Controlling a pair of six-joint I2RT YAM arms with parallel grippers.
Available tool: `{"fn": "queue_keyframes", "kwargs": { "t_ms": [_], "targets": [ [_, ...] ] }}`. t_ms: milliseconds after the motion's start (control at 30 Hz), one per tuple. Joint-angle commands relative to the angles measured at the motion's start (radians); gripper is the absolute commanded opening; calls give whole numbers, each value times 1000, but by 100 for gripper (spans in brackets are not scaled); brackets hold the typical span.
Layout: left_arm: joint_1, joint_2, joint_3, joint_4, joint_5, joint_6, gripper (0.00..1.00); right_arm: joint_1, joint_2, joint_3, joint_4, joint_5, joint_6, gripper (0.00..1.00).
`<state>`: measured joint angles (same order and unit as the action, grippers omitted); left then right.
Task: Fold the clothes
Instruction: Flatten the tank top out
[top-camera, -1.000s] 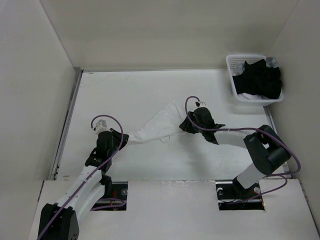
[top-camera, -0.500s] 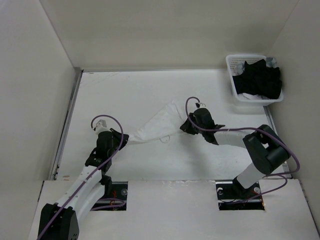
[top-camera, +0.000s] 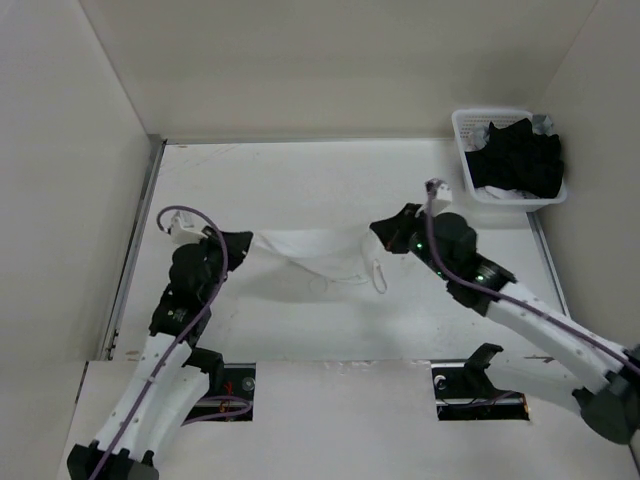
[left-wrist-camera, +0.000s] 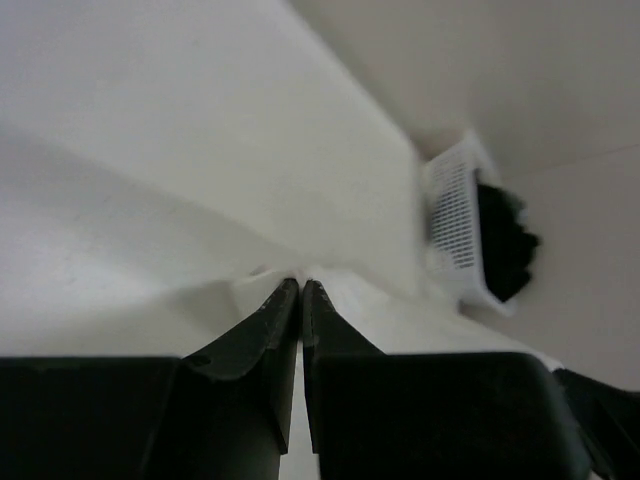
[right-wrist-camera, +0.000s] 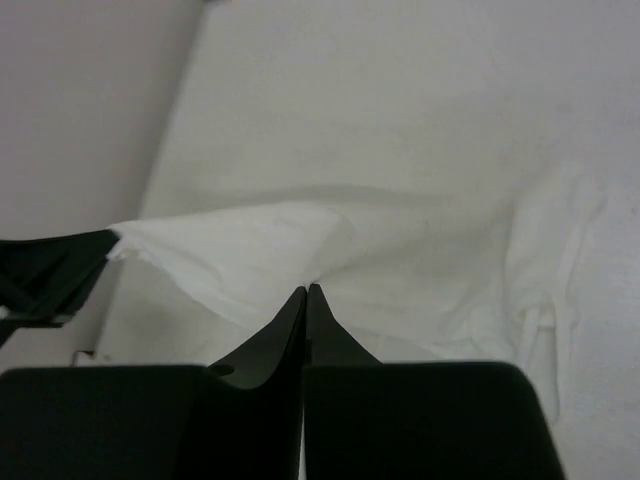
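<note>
No fold is made yet. The camisole (top-camera: 305, 250) is held as a sagging band over mid-counter (top-camera: 300, 180), its straps (top-camera: 378, 276) hanging near the right end. The left end effector (top-camera: 240, 246) is pinched on its left corner and the right end effector (top-camera: 384, 232) on its right edge. Both arms are reached forward with the wrists turned inward. All folding is judged left to do.

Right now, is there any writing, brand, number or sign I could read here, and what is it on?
None: no readable text shows on the white top, the basket, the black clothes, the left arm, the right arm or the table.
</note>
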<state>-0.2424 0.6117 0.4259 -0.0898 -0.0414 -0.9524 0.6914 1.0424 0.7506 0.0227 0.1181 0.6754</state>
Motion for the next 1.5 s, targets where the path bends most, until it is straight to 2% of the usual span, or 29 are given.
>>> {"fn": "queue_keyframes", "kwargs": {
  "t_ms": [0, 200, 367, 433, 567, 700, 833, 933, 1100, 1200, 1267, 1467],
  "targets": [
    [-8, -78, 215, 24, -17, -52, 4, 68, -198, 201, -205, 185, -105, 0],
    [-60, -78, 451, 25, -77, -74, 3, 194, -255, 518, -366, 346, -236, 0],
    [-94, -37, 540, 35, -132, -62, 3, 221, -200, 638, -362, 358, -289, 0],
    [-94, -4, 542, 50, -156, -48, 4, 169, -164, 636, -345, 312, -287, 0],
    [-79, 97, 487, 108, -178, -43, 4, -26, -53, 580, -271, 119, -222, 0],
    [-39, 276, 450, 212, -170, -45, 4, -187, 109, 559, -150, -50, -169, 1],
    [36, 498, 516, 320, -115, -100, 3, -286, 328, 700, -106, -139, -136, 1],
    [88, 641, 658, 338, -45, -129, 3, -321, 436, 852, -125, -166, -131, 1],
    [110, 698, 809, 337, -18, -94, 3, -352, 489, 1039, -194, -189, -132, 1],
    [108, 671, 804, 344, -31, -60, 3, -349, 446, 1005, -190, -190, -131, 1],
    [96, 636, 748, 357, -41, -46, 3, -349, 388, 907, -167, -184, -131, 1],
    [32, 473, 343, 470, -83, -58, 5, -301, 199, 435, -9, -164, -86, 1]
  ]
}}
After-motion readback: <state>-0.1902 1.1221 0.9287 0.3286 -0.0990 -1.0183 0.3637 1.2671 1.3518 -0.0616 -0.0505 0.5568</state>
